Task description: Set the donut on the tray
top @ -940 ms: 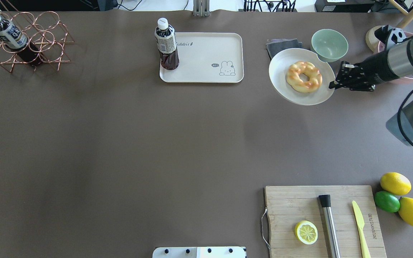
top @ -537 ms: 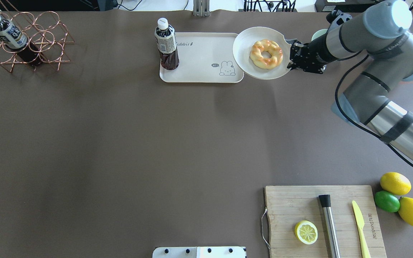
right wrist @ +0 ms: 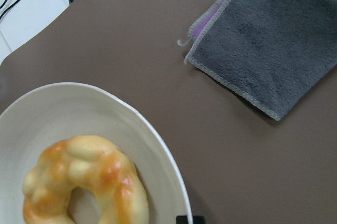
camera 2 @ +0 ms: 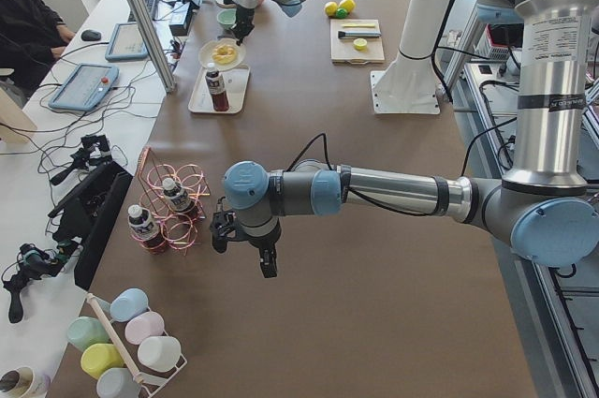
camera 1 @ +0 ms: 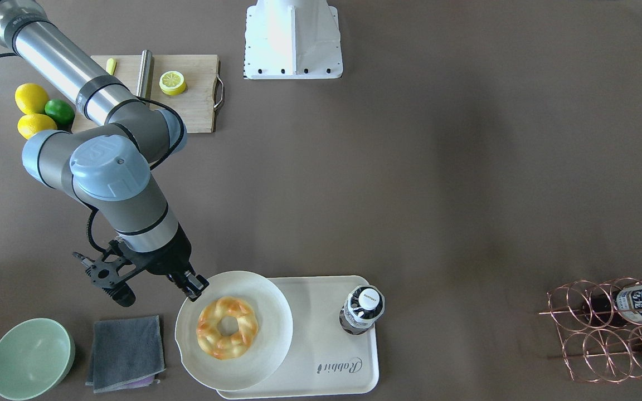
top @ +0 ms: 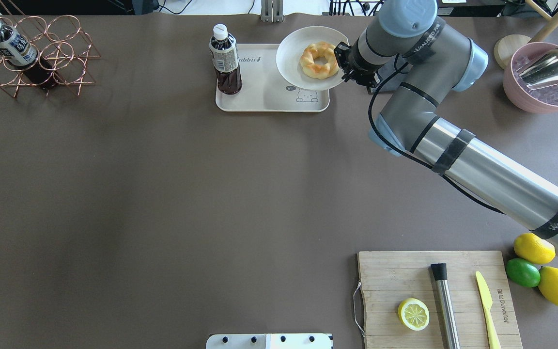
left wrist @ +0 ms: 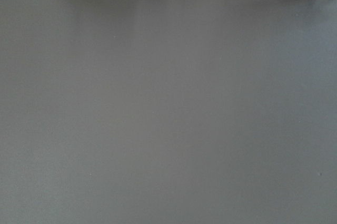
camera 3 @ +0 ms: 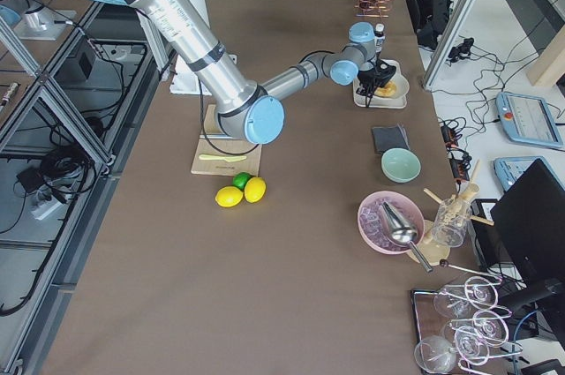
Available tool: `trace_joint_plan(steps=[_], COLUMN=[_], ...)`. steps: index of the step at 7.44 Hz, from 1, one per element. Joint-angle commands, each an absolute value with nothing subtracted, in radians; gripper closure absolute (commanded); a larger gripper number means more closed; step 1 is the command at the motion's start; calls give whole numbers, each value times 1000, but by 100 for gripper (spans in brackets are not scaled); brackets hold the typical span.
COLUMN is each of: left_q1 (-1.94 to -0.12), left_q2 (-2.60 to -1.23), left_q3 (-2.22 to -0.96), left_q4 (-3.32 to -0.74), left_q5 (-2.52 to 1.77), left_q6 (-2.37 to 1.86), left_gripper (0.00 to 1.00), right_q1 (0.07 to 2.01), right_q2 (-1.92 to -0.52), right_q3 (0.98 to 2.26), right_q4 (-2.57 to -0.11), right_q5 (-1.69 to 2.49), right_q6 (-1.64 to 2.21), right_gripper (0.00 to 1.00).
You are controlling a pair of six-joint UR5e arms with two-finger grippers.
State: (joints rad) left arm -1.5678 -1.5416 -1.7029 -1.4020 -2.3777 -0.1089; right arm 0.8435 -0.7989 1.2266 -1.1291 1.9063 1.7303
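Note:
The donut, a glossy golden twisted ring, lies on a round white plate. My right gripper is shut on the plate's right rim and holds it over the right end of the cream tray. The front-facing view shows the gripper, the donut, the plate and the tray. The right wrist view shows the donut on the plate. My left gripper shows only in the exterior left view, over bare table; I cannot tell whether it is open.
A dark drink bottle stands on the tray's left end. A grey cloth and a green bowl lie right of the tray. A copper bottle rack, a pink bowl and a cutting board stand further off.
My right arm has carried the plate with the donut leftward, from beside the green bowl to over the tray's right end.

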Motion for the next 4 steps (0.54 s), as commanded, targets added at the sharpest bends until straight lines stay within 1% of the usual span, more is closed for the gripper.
trace_joint_plan(steps=[1,4], left_q1=[-1568,-1568], left_q2=[-1540,-1540], left_q3=[-1703,-1703], left_q4=[-1402,-1402], left_q5=[-2378,-2378], left_q6=[-109,-109], left_gripper=[2,2], right_q1=[796,752], right_q2=[-718,-689], right_q3=[1117,1098], right_q4=[-1135,-1135], right_q5=[1847,1804], right_q6=[1766,1854], right_gripper=[100,100])
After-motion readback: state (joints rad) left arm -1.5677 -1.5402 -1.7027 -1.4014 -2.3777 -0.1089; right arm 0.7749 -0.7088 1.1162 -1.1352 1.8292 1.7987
